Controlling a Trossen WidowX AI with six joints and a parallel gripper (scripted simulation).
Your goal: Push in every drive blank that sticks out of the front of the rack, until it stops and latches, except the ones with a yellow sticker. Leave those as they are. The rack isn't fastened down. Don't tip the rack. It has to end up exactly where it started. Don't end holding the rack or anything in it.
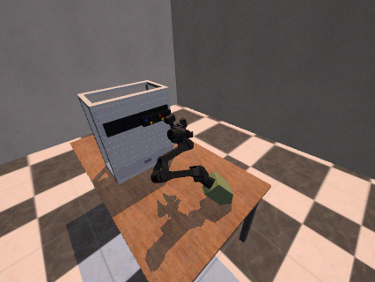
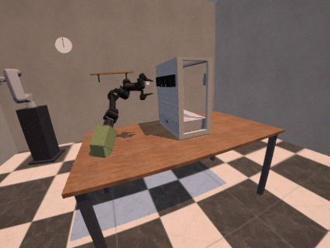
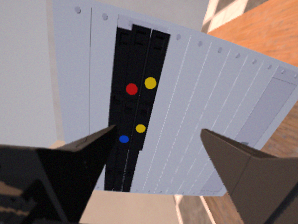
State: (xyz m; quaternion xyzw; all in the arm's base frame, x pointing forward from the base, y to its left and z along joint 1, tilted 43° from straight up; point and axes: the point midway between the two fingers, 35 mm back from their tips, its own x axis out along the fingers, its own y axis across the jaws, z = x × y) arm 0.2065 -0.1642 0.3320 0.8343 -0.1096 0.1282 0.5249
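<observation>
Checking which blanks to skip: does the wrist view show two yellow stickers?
Yes, two yellow stickers show on the black blanks.
</observation>
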